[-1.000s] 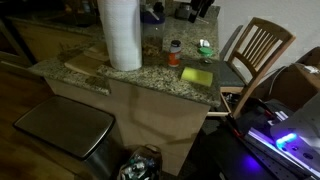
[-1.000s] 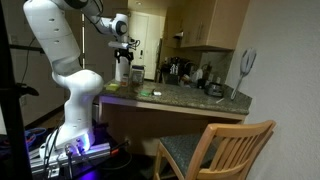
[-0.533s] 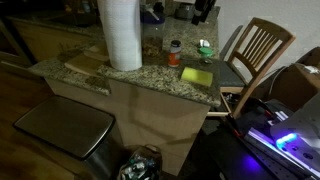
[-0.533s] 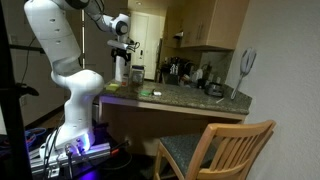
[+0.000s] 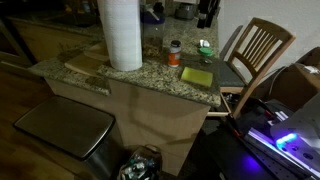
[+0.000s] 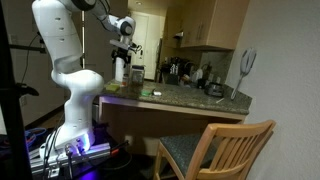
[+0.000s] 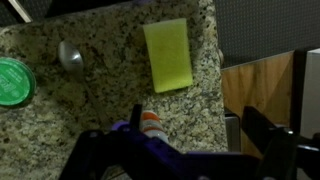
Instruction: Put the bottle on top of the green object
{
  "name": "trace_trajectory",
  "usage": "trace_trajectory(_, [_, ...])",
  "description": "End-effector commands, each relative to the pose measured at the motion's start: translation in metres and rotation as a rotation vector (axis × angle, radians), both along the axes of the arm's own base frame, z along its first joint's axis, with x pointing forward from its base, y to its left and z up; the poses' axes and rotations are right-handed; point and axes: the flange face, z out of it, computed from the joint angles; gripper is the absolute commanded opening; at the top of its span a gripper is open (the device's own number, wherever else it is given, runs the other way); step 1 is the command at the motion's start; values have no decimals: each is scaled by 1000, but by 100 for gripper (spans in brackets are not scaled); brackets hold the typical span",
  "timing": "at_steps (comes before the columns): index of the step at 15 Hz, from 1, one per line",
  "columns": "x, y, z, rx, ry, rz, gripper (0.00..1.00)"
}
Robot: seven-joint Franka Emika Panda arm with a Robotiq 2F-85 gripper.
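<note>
Red-capped bottle (image 7: 150,122) upright on granite counter (image 7: 95,105) just beside yellow-green sponge (image 7: 168,55), green object (image 7: 14,80) near the sponge too, gripper (image 7: 178,150) spread wide above, empty

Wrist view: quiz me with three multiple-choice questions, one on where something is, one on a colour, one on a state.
1. Where is the bottle?
A. On the counter, apart from the green object
B. On top of the green object
C. On a chair seat

2. What colour is the sponge?
A. Blue
B. Red
C. Yellow-green

3. What state is the gripper in?
A. Shut on the bottle
B. Open, holding nothing
C. Shut on the sponge

Answers:
1. A: the bottle stands on bare granite, with the green object well off to the side.
2. C: the flat rectangular block is plainly yellow-green.
3. B: the fingers are spread wide, with nothing between them.
</note>
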Motion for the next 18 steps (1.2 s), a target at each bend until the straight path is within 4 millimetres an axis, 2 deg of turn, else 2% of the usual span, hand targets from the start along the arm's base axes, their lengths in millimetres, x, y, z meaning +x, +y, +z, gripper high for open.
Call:
trace_trajectory(1, [31,5,-47,-21,87,-9,100])
trace_trajectory(3, [35,15,-79,-30,55,-7,100])
trace_trajectory(4, [34,23,-87,-24,29,-6,100])
trace_trajectory(7, [18,43,-82,10,-75,-1,100])
trace_trajectory(8, [33,38,-88,4,-13,1,100])
trace_trajectory(11, [23,50,-82,13,-49,6,100])
trace_trajectory(18, [50,40,-124,-112,-76,-93,100])
